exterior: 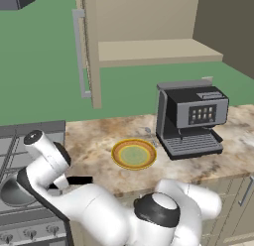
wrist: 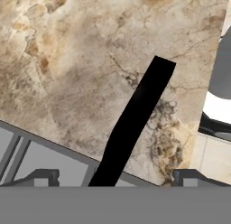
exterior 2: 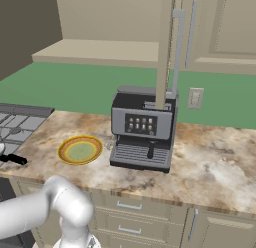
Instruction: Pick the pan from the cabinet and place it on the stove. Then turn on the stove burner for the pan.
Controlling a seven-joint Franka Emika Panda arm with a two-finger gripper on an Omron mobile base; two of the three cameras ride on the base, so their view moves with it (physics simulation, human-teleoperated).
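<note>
Silvery pan (exterior: 15, 193) already sits on the stove (exterior: 30, 136) by the table's (exterior: 94, 141) left edge, black handle (wrist: 135, 119) poking out over the marble. End effector (wrist: 115, 181) hangs spread wide right above that handle, holding nothing. Looks like grasping the handle's next.
</note>
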